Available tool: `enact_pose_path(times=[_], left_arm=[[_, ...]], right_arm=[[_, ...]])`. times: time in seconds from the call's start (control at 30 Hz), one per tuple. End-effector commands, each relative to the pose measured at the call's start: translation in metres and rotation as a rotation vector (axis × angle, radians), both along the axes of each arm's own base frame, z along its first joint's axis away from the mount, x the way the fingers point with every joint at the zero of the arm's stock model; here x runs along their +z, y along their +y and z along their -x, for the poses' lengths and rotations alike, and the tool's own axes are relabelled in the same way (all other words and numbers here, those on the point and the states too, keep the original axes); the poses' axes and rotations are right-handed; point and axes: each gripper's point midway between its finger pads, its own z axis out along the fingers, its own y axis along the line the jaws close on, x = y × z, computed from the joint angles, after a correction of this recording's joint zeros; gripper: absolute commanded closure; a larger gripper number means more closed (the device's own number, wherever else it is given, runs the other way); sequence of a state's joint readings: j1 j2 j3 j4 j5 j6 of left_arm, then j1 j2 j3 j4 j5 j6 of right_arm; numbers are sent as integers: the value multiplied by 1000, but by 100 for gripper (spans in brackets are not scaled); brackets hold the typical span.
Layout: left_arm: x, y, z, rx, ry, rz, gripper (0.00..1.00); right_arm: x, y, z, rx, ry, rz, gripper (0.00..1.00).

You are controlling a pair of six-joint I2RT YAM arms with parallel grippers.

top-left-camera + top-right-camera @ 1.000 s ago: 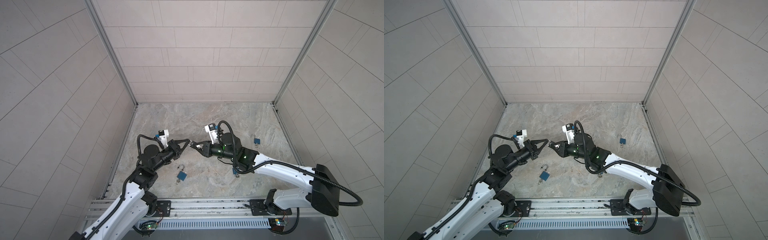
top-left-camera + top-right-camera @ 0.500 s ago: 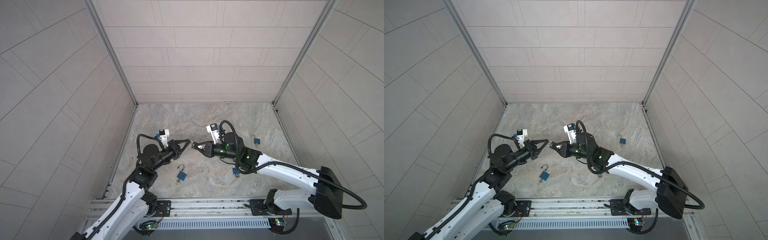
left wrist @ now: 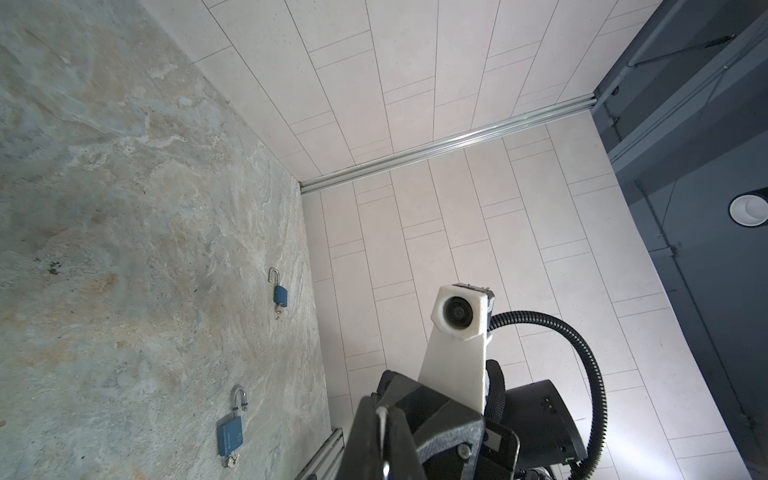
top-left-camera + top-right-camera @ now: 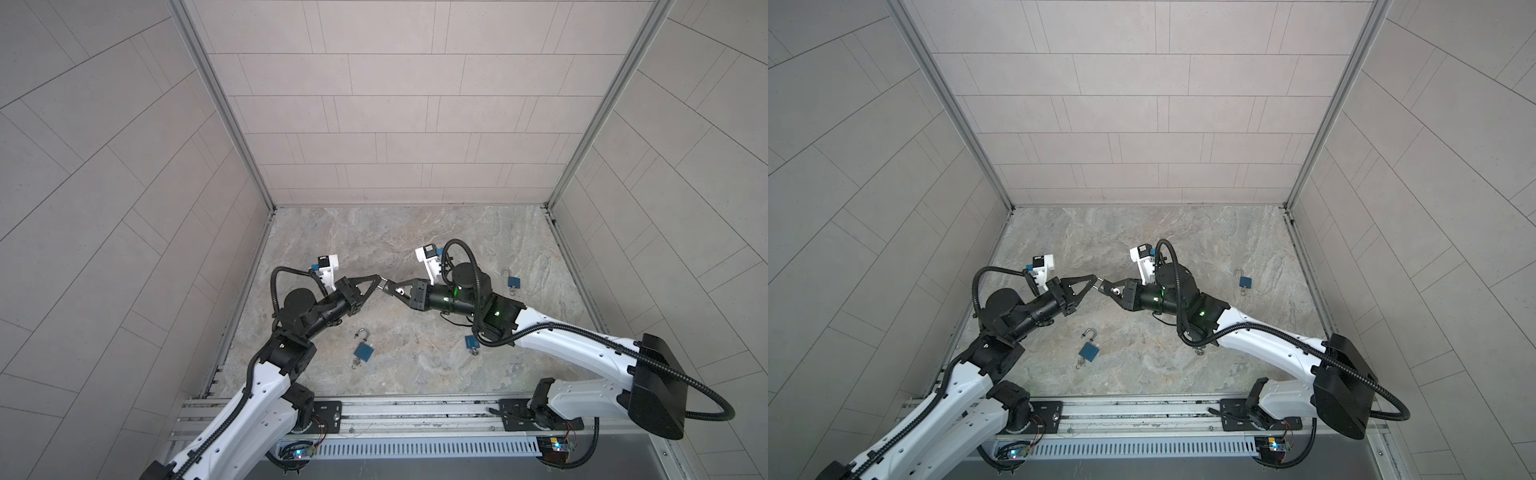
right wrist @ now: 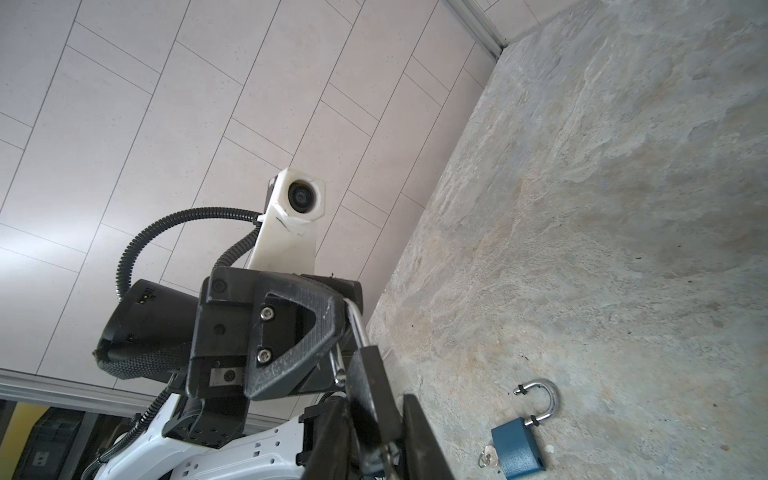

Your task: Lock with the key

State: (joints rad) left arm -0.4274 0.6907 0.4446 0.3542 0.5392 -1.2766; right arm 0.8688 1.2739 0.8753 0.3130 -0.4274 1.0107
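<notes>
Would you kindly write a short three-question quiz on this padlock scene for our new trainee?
1. Multiple choice: how many padlocks lie on the table? A two, B three, C five.
2. True or false: the left gripper stands wide open.
3. Fill in: the right gripper is closed on a ___, held above the table.

Key
1. B.
2. False: it is shut on the shackle.
3. padlock.
</notes>
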Motion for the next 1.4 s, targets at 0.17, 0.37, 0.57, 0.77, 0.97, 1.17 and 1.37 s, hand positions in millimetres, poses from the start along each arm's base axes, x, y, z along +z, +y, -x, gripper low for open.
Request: enact_pose_path(times=[0.17, 0.37, 0.57, 0.77, 0.97, 1.17, 1.37], left_arm=[[-6, -8, 9, -71, -48, -47, 100], [-8, -9, 6, -72, -48, -33, 100], [-10, -9, 7, -69, -59, -45, 100], [-13, -10, 6, -82, -81, -56, 100], [-12, -9, 6, -81, -84, -49, 100], [-19, -5, 5, -66, -70, -61, 100], [-20, -5, 4, -75, -68, -57, 100]], right_arm=[[32, 3, 6, 53, -44, -94, 100], [32, -1, 8, 54, -49, -84, 100], [38, 0, 10, 70, -50, -105, 100], [42, 1, 10, 78, -46, -102, 100], [41, 1, 10, 85, -45, -99, 100], [45, -2, 12, 80, -53, -113, 100], [45, -4, 14, 80, -57, -106, 100]])
